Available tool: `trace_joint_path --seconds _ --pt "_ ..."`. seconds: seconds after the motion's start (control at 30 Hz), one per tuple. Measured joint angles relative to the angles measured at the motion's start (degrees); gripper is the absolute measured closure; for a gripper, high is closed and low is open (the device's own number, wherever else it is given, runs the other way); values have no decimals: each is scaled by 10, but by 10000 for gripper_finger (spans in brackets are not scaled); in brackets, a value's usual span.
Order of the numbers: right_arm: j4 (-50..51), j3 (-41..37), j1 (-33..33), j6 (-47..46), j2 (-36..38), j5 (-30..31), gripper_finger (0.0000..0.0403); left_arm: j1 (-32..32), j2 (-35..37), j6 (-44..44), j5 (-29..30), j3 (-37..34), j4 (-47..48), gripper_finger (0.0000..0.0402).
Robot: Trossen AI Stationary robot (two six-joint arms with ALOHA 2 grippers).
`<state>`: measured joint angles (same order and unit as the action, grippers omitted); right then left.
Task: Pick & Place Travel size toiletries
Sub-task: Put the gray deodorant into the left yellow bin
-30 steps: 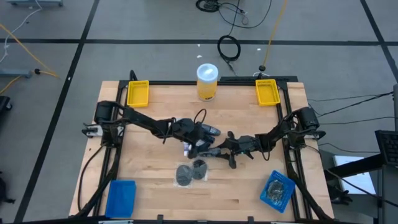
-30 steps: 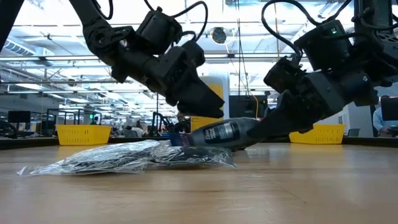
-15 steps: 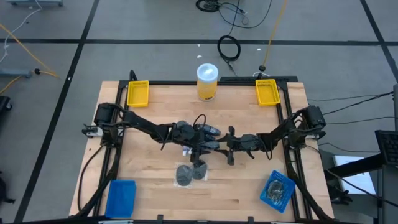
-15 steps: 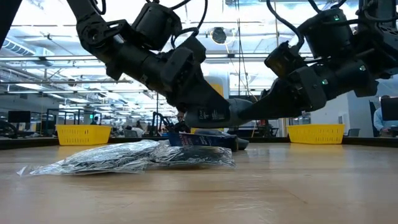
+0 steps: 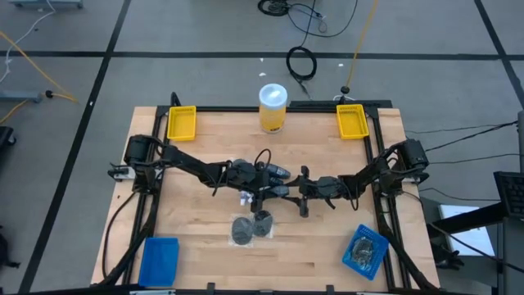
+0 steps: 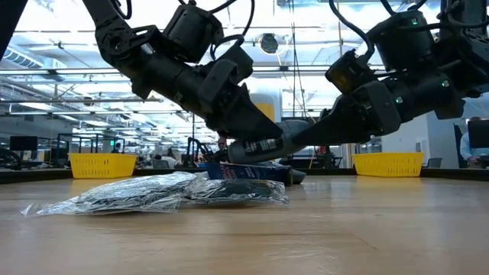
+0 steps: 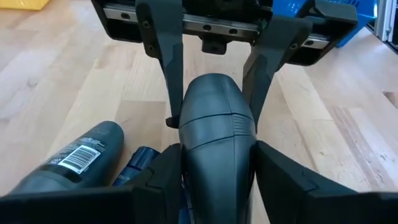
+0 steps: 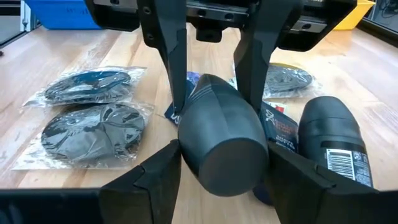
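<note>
A stubby dark grey container (image 7: 217, 134) hangs level above the table's middle, held between my two grippers. My left gripper (image 7: 217, 167) comes from the table's left and is shut on one end. My right gripper (image 8: 224, 158) comes from the right and is shut on the other end. In the low view the container (image 6: 294, 134) is clear of the wood. Below it lie a second dark container with a barcode (image 8: 336, 146), a blue packet (image 8: 281, 132) and grey mesh discs in clear bags (image 8: 93, 127), all flat on the table. My left gripper pinches the container's end nearer the table's left (image 7: 189, 163) between its two fingers, on two opposite sides. The fingers slant slightly down from the left and lie along the container, which is level and lifted clear. My right gripper pinches the container's flat end nearer the table's right (image 8: 194, 149) between its two fingers, on opposite sides. The fingers come almost level from the right and lie along the container. The container is clear of the table.
A large yellow jar with a white lid (image 5: 273, 106) stands at the far edge between two yellow bins (image 5: 182, 123) (image 5: 350, 120). A blue bin (image 5: 159, 260) sits at the near left. Another blue bin holding items (image 5: 365, 250) sits at the near right.
My right gripper has risen a little and rolled. It has brought the dark container from a tilt near the table up to level. The container now lies between my left gripper's fingers, which have taken hold of its other end.
</note>
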<state>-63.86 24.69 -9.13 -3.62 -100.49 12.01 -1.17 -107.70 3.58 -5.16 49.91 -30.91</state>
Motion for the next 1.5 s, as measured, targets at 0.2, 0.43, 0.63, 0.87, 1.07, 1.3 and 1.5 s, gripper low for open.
trace_joint_path --seconds 0.2,0.43,0.63,0.87,1.07,1.3,1.5 --pt "-4 0 0 4 0 0 201 -2 1 -25 1 0 3 227" --pt "-25 3 1 46 30 0 136 -2 26 -35 3 0 57 245" --pt "-9 1 1 69 94 2 78 -4 120 -44 43 0 182 239" --pt "-18 1 -7 12 79 2 73 -6 278 0 309 0 467 237" --pt "-70 1 -15 16 26 32 77 90 352 162 419 0 692 237" --pt "-125 1 -15 19 -10 30 78 318 337 224 423 0 775 236" --pt "-127 1 -19 13 -10 28 78 482 322 182 362 0 732 236"
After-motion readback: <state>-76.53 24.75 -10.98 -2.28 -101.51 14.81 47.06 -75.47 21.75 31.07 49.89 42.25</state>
